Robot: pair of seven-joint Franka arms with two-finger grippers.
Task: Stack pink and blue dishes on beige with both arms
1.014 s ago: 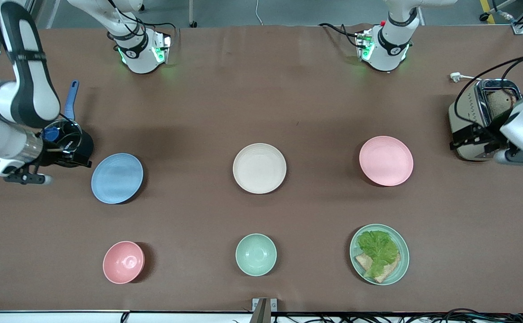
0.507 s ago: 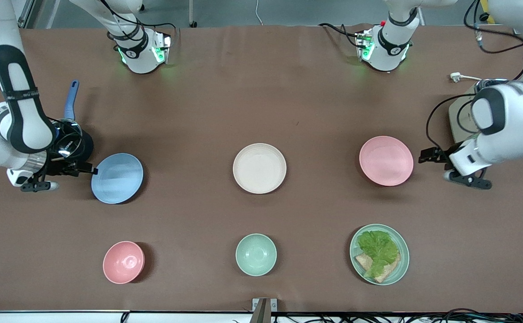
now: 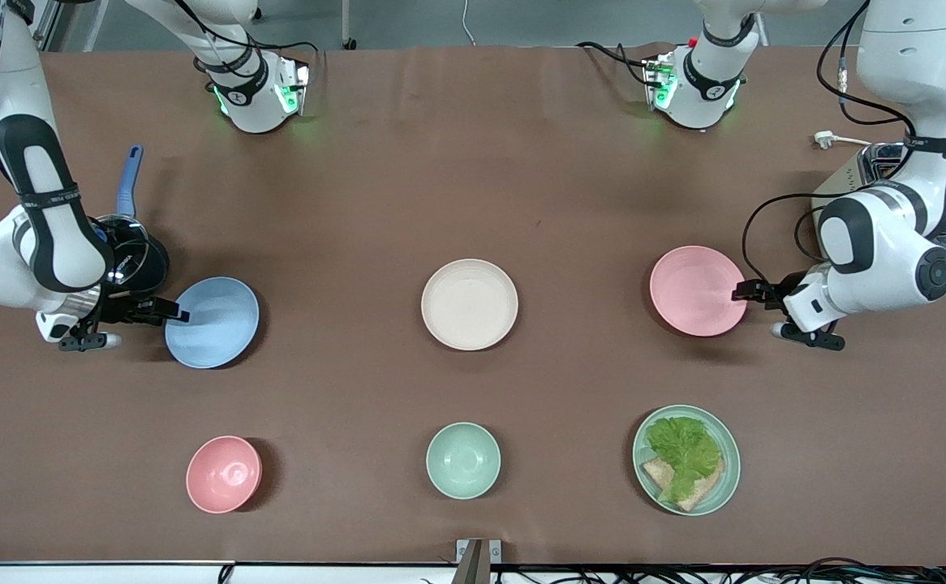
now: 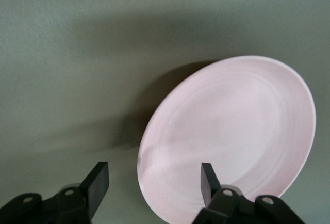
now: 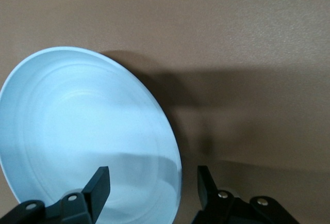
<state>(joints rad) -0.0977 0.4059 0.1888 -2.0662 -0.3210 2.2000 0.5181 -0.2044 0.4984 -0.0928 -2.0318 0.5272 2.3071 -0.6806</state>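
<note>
The pale pink plate (image 3: 698, 290) lies toward the left arm's end of the table. My left gripper (image 3: 743, 291) is open at its outer rim. In the left wrist view the pink plate (image 4: 232, 131) has its rim between the spread fingers of the left gripper (image 4: 153, 182). The light blue plate (image 3: 212, 322) lies toward the right arm's end. My right gripper (image 3: 174, 313) is open at its rim. The right wrist view shows the blue plate (image 5: 82, 136) with its edge between the fingers of the right gripper (image 5: 152, 182). The beige plate (image 3: 469, 304) sits bare at the table's middle.
A black pan with a blue handle (image 3: 129, 182) sits beside the right arm's wrist. A toaster (image 3: 854, 174) stands by the left arm. Nearer the front camera are a pink bowl (image 3: 224, 474), a green bowl (image 3: 462, 460) and a green plate with lettuce (image 3: 686, 460).
The left arm swung from the toaster down to the pink plate's rim. The right gripper slid from beside the pan to the blue plate's rim. The plates have not moved.
</note>
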